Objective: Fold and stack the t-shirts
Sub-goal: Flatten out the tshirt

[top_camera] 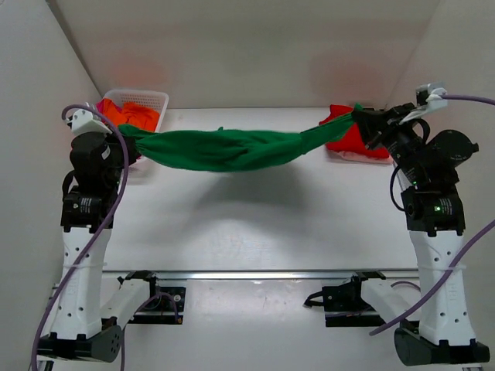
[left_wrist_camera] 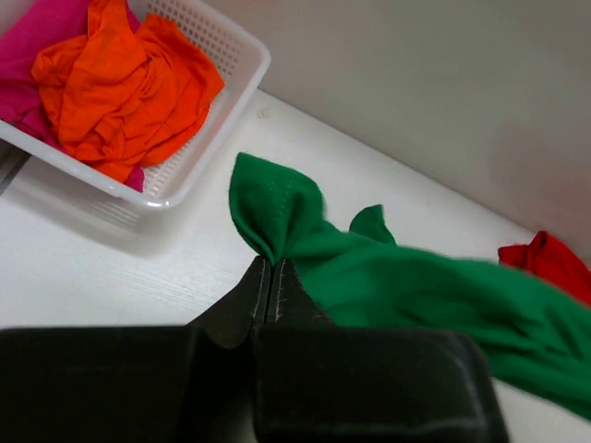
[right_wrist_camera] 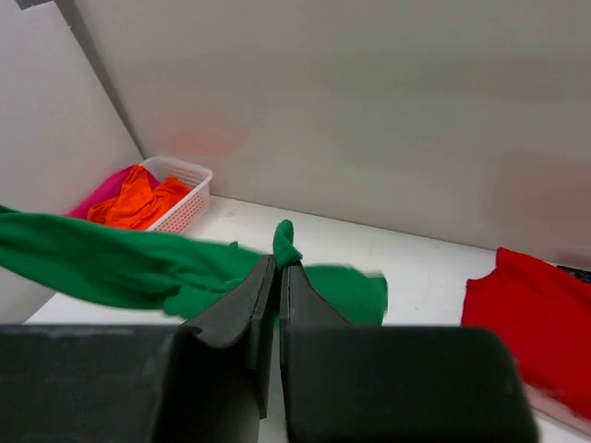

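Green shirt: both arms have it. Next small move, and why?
Probably open the left gripper to grasp the shirt afresh. The green shirt hangs bunched between the left gripper and right gripper, each shut on an end, clear of the table.

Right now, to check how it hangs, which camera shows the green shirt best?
Top external: the whole green shirt spans from the left end effector to the right end effector. Left wrist shows only one pinched corner and nearby cloth; right wrist shows the other pinched tip, partly blurred.
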Controlling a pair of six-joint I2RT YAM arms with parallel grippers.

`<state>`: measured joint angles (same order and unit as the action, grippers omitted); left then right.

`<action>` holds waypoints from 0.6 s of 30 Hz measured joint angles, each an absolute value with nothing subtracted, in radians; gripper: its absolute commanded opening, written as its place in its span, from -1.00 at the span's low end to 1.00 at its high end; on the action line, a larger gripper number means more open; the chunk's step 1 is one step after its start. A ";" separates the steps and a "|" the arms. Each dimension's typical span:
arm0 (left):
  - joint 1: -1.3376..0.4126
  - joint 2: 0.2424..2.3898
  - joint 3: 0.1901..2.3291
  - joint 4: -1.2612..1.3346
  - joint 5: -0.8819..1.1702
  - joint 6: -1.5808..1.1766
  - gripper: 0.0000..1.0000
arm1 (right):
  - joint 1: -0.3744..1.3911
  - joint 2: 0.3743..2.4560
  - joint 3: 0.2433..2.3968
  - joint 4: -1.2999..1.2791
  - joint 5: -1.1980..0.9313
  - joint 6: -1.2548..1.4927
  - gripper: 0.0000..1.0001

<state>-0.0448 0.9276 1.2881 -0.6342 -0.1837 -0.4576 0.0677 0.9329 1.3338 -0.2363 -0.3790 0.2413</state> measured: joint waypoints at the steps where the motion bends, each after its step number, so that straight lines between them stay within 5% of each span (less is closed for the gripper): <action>1: -0.046 0.923 1.298 -0.639 -0.189 -0.458 -1.00 | 0.049 0.921 1.333 -0.244 -0.396 0.245 -1.00; 12: -0.042 1.065 1.561 -0.703 -0.226 -0.418 -1.00 | -0.089 0.898 1.336 -0.311 -0.549 0.266 -1.00; 18: -0.018 1.298 1.361 -0.598 -0.165 -0.411 -1.00 | -0.032 0.985 1.282 -0.273 -0.538 0.241 -1.00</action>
<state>-0.0181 1.2976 1.3613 -0.5980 -0.1654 -0.4110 -0.0322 0.9848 1.2816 -0.2729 -0.5385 0.2413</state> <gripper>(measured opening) 0.023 0.011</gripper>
